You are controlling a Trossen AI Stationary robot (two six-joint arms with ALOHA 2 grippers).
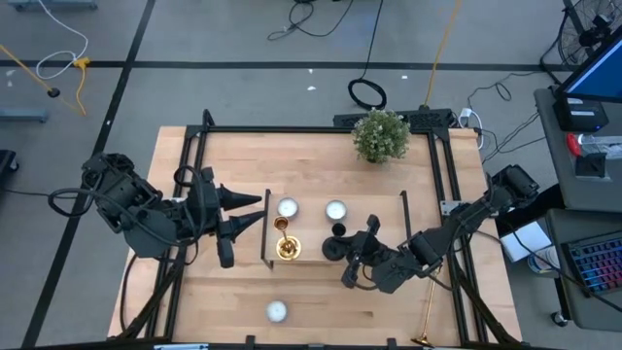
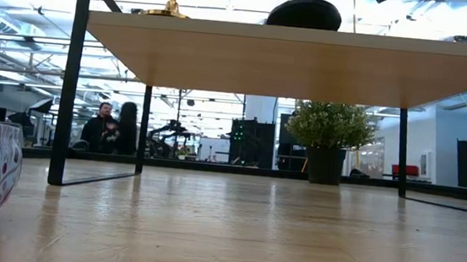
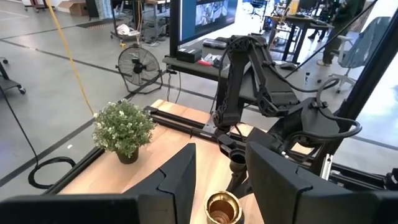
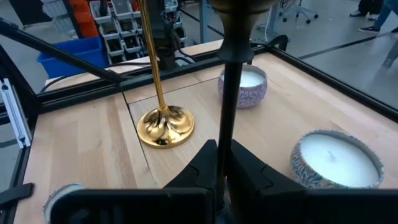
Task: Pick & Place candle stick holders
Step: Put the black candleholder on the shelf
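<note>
On the long wooden stand (image 1: pixel 309 226) a gold candle stick holder (image 1: pixel 285 238) stands upright on its round base (image 4: pixel 165 127). To its right is the black candle stick holder (image 1: pixel 337 239), with my right gripper (image 1: pixel 350 255) shut on it. My left gripper (image 1: pixel 260 208) hovers open at the stand's left end. The gold cup top (image 3: pixel 222 208) shows low between and just past its fingers (image 3: pixel 180 174), untouched. A second gold holder (image 1: pixel 425 316) lies at the table's near right edge. My right gripper pinches the black holder's thin stem (image 4: pixel 227 118) between its two fingers. They come nearly level from the table's right and near side and lie across the stem. The holder stands upright. In the low view its round base (image 2: pixel 304 14) seems to rest on the stand's top.
Two white candles (image 1: pixel 288 207) (image 1: pixel 335 209) sit on the stand behind the holders. A third candle (image 1: pixel 277 311) lies on the table near the front edge. A potted plant (image 1: pixel 381 134) stands at the far edge. The stand's black legs (image 2: pixel 70 83) reach down to the table.
</note>
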